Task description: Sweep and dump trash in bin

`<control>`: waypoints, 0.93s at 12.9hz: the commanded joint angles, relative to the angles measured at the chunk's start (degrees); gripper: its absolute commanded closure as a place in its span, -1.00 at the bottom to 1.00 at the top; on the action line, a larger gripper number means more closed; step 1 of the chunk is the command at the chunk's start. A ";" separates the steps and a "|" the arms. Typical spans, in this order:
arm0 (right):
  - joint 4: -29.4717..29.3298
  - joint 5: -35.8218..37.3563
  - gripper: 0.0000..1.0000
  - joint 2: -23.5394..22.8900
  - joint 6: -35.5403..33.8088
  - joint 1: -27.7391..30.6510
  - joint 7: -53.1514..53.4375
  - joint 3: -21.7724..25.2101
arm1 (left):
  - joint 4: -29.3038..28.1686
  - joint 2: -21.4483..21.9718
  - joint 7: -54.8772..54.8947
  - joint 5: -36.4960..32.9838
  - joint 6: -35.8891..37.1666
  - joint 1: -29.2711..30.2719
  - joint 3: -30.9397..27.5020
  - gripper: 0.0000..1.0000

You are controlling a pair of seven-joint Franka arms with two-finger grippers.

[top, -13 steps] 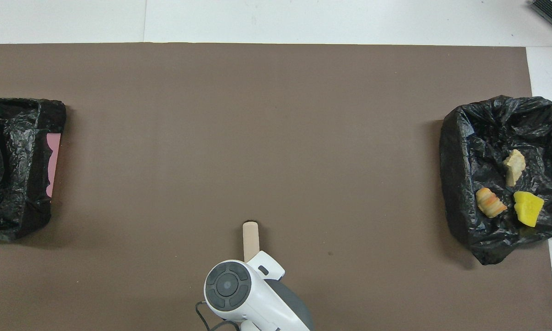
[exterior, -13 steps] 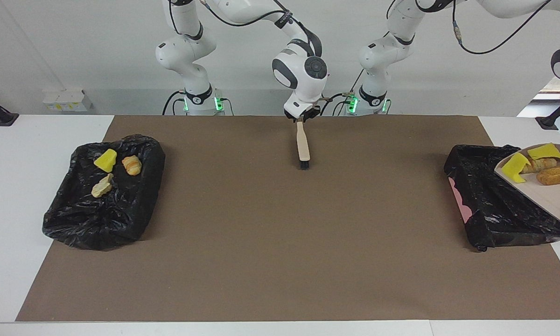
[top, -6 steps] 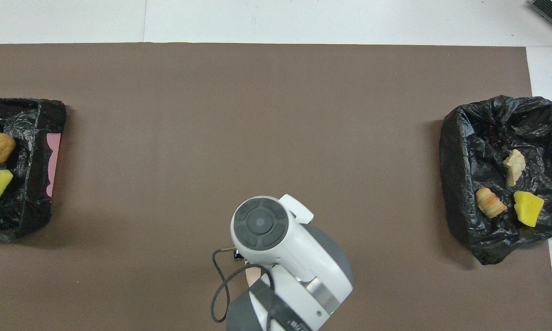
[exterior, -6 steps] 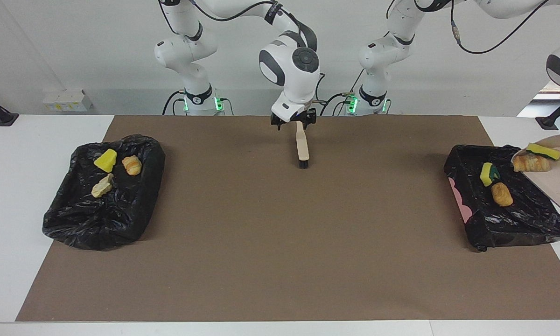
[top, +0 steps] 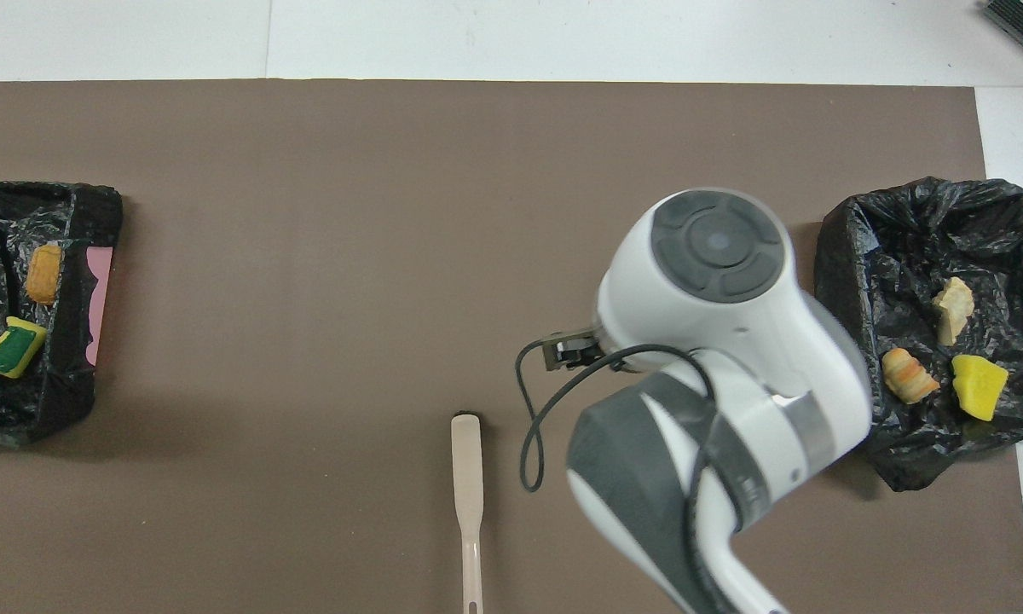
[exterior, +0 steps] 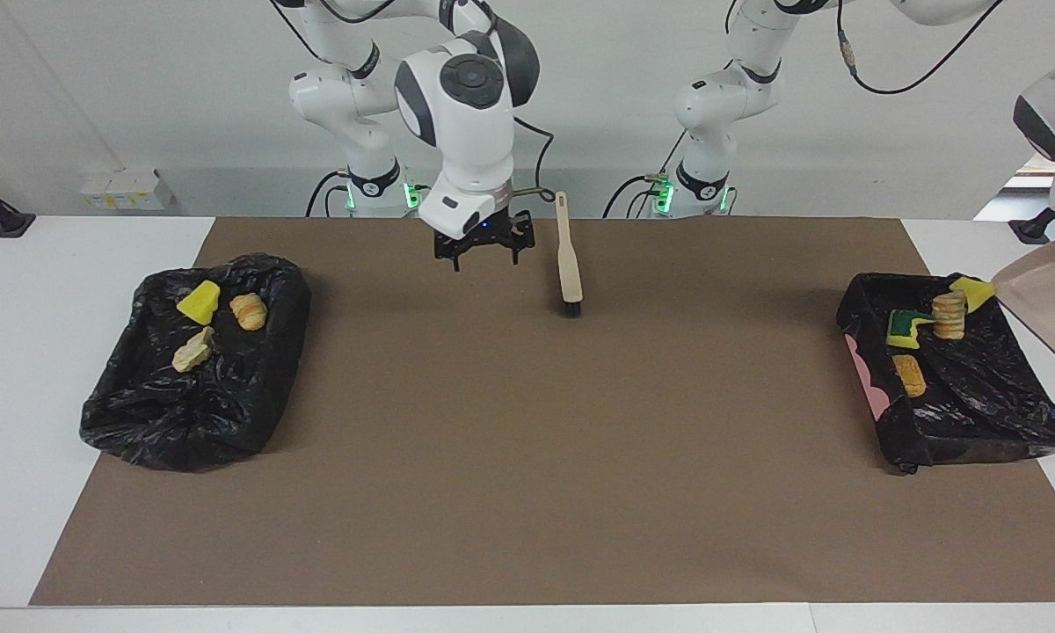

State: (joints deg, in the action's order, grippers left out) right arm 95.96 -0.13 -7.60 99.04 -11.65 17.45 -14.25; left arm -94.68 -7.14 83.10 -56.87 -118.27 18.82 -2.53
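Seven trash lumps in bins

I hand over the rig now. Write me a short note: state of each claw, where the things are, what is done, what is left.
Right claw: open, holding nothing, up over the mat beside the brush, which lies flat on the mat near the robots.
Left claw: shut, out of view; the tilted dustpan shows at the edge, over the bin at the left arm's end.
Trash: four pieces in that bin; three pieces in the other bin, at the right arm's end.
Done: no trash shows on the mat; the visible part of the dustpan looks empty.
Left: set the dustpan down.
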 commanded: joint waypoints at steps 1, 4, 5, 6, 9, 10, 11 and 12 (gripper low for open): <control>-3.23 0.83 -1.00 0.13 -1.39 7.85 -7.59 -0.34 | -0.94 3.09 -1.45 0.17 3.65 -2.81 0.24 1.00; -3.32 1.18 -1.00 1.88 -2.02 14.35 -7.52 -0.07 | -1.03 3.10 -3.73 15.94 7.87 -6.16 0.24 1.00; -3.41 1.10 -1.00 1.89 -1.58 15.68 -7.96 0.19 | -1.30 3.19 -7.22 24.18 9.71 -6.60 0.24 1.00; -3.41 1.62 -1.00 2.06 -1.57 15.78 -8.05 2.36 | -1.47 3.36 -11.69 31.49 12.16 -7.48 0.24 1.00; -5.78 2.50 -1.00 3.11 -2.53 13.24 -10.67 9.92 | -2.79 2.49 -29.25 34.89 17.10 -18.44 0.33 1.00; -5.87 2.50 -1.00 4.33 -3.32 13.15 -12.69 10.90 | -3.31 2.31 -35.75 38.73 17.02 -21.17 0.33 1.00; -5.87 2.50 -1.00 5.56 -4.11 13.14 -14.10 11.78 | -3.41 2.05 -42.69 43.47 16.33 -22.41 0.33 1.00; -5.87 2.41 -1.00 6.71 -5.51 13.14 -14.98 12.66 | -3.23 1.26 -48.94 47.69 16.15 -25.21 0.24 1.00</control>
State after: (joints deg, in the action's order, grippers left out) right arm 90.01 1.41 -3.45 95.97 2.40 4.63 -3.15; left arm -97.73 -5.64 42.78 -15.02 -102.29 -3.36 -1.18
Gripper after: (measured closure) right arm 0.000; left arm 0.678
